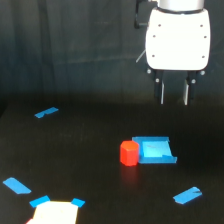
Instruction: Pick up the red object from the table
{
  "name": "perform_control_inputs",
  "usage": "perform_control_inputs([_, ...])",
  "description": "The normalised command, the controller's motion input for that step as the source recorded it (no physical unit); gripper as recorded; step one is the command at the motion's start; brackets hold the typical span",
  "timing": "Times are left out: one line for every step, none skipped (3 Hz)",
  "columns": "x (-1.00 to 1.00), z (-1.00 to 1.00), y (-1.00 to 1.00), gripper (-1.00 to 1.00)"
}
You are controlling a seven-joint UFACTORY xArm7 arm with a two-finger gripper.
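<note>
At 10 o'clock on the black table (85,150), a small strip of blue tape (46,113) lies askew. At 8 o'clock sits another blue tape piece (17,186), and just below it, at 7 o'clock, a pale rectangle (55,212) with blue tape at its upper corners. Just right of centre stands the red object (129,152), a stubby faceted block, touching the left edge of a blue square patch (156,150). At 5 o'clock lies one more blue tape strip (187,195). At 1 o'clock the white gripper (174,93) hangs above the table, its two thin fingers (162,92) apart and holding nothing, up and to the right of the red object.
</note>
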Motion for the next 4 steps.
perform_control_inputs([1.00, -0.78, 0.47, -1.00])
perform_control_inputs([-0.01, 0.60, 0.35, 1.00])
perform_control_inputs([1.00, -0.47, 0.22, 0.53])
perform_control_inputs([1.00, 1.00, -0.50, -1.00])
